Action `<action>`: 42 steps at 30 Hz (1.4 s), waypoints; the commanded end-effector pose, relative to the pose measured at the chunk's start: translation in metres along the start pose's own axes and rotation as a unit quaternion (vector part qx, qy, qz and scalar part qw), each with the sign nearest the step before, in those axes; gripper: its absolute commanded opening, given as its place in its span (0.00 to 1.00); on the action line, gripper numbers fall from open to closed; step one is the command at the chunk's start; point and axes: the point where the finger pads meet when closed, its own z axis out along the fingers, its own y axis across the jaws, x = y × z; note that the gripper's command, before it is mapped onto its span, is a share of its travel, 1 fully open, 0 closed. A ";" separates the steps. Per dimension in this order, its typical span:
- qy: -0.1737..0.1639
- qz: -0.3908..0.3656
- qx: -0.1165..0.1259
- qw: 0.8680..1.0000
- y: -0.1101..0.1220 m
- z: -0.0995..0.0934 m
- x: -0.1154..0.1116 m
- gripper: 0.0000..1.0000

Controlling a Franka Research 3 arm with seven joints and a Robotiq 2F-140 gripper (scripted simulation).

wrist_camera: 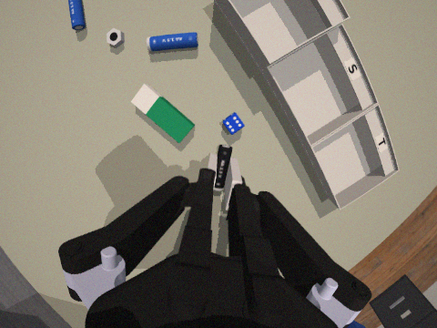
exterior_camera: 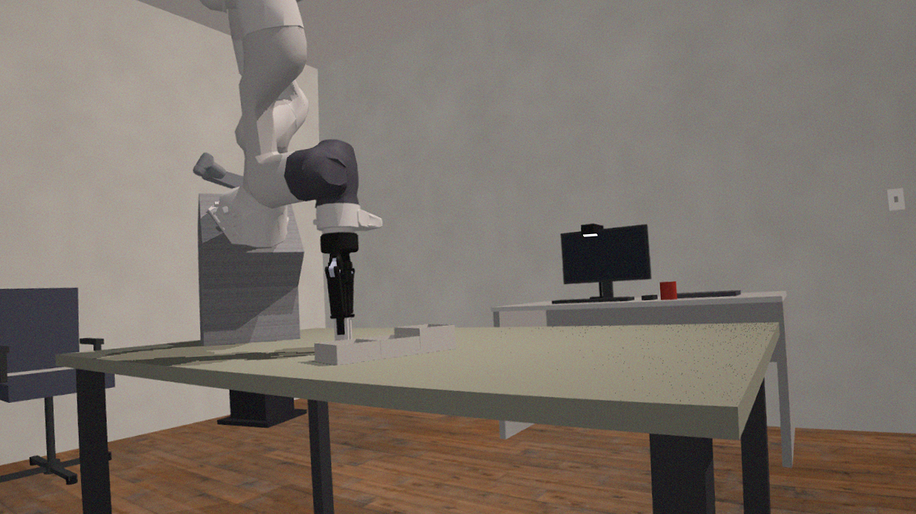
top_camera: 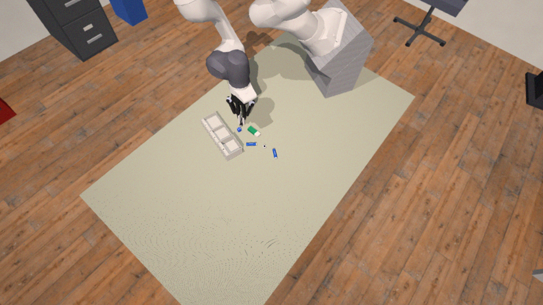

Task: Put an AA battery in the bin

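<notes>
Two blue AA batteries lie on the table, one (top_camera: 251,143) (wrist_camera: 173,42) close to the bins and one (top_camera: 274,153) (wrist_camera: 76,6) further out. The grey bin row (top_camera: 203,124) (exterior_camera: 381,347) has three empty compartments marked K, S and T; bin S (top_camera: 222,134) (wrist_camera: 316,97) is the middle one. My gripper (top_camera: 241,121) (exterior_camera: 344,327) (wrist_camera: 221,167) is down at the table beside the T end of the row. Its fingers are closed on a small black stick (wrist_camera: 224,166), which pokes out between the fingertips.
A blue die (top_camera: 239,129) (wrist_camera: 233,123) lies just in front of the fingertips. A green and white eraser (top_camera: 253,131) (wrist_camera: 163,113) lies between the gripper and the batteries, and a small nut between the two batteries. The arm's grey pedestal (top_camera: 342,65) stands at the table's far end.
</notes>
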 end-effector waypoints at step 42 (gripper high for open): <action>0.001 0.004 -0.003 1.000 0.002 -0.056 0.000 0.05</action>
